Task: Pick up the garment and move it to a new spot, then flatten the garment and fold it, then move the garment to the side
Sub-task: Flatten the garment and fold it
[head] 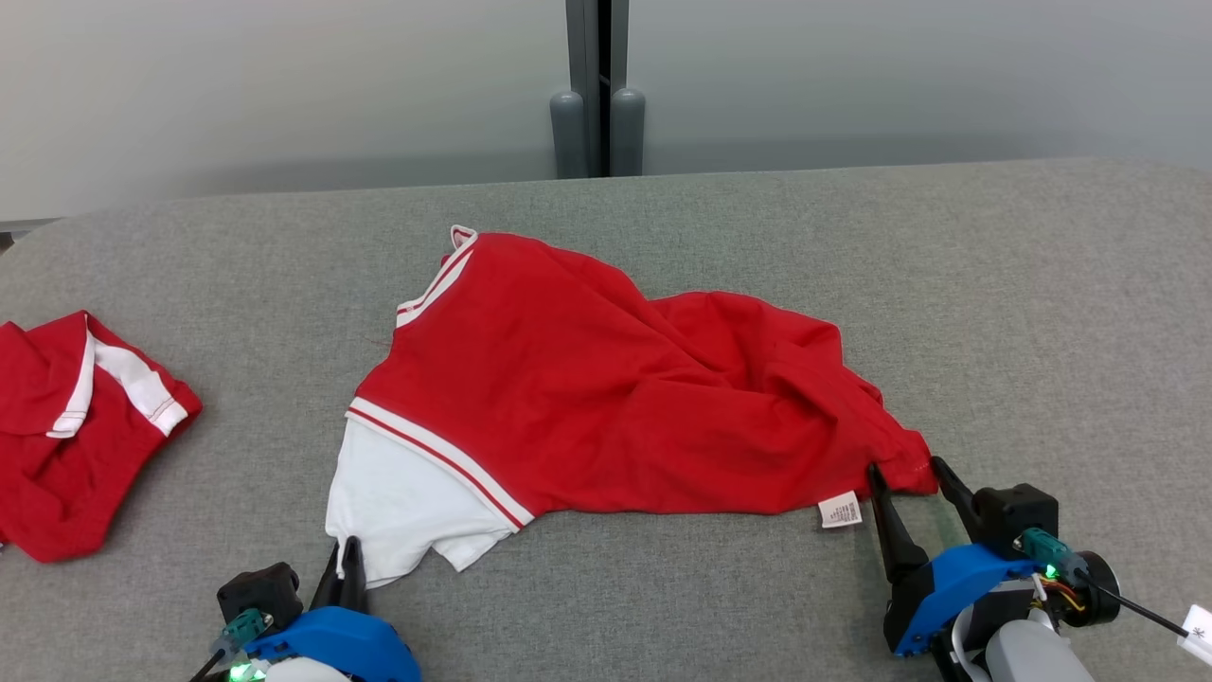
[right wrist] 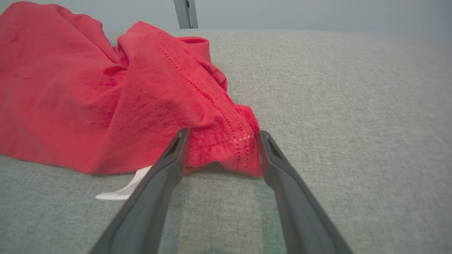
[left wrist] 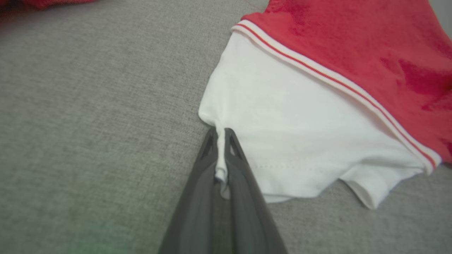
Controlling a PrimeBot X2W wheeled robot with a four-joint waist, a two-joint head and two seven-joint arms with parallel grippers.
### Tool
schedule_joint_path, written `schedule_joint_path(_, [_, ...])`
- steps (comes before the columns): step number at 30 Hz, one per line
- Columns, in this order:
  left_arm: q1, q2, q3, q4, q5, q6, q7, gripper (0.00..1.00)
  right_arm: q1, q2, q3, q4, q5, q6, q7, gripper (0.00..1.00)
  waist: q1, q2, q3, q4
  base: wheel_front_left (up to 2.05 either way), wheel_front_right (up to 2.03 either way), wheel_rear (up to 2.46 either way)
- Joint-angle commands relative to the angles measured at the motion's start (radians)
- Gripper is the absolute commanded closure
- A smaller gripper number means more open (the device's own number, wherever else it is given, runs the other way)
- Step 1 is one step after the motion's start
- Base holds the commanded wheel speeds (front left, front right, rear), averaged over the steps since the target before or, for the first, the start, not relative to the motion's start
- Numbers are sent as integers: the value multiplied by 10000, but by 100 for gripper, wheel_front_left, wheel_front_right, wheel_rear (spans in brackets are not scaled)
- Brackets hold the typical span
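A red garment (head: 587, 388) with a white panel and white-and-red trim lies rumpled across the middle of the grey table (head: 1042, 313). My left gripper (head: 346, 552) is shut on the near left corner of the white panel (left wrist: 300, 141); the left wrist view has a strip of white cloth pinched between its fingers (left wrist: 243, 183). At the garment's near right corner (right wrist: 226, 148), my right gripper (head: 904, 468) stands open, one finger on each side of the red hem. A white care label (head: 841, 511) pokes out beside it.
A second red garment (head: 76, 426) with white trim lies bunched at the table's left edge. A grey post (head: 597, 90) stands behind the table's far edge against a pale wall. Bare grey cloth surface stretches to the right and along the front.
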State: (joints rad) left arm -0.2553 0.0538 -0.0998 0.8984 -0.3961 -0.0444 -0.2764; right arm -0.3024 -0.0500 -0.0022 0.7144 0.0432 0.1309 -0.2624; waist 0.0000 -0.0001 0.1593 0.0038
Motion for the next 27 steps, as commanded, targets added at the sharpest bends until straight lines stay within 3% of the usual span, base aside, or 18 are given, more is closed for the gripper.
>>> schedule_joint_path(1, [245,-61,-4,238,51,31,216,100,-138,-15,-6,37,69,-3,-35,0,0,1,14,0,0,0,0])
schedule_joint_path(17, [462,-60,-29,188,273,57,212,100,-81,-216,420,168,824,-3,-35,0,0,1,-85,77,0,0,0])
schedule_joint_path(19, [481,-57,-28,158,270,51,203,100,17,-233,432,127,839,-3,-35,4,0,1,-118,92,0,0,0])
schedule_joint_path(27, [551,-54,-78,106,244,51,200,100,266,-234,1,-105,953,-3,-37,1,0,1,-217,83,0,0,0])
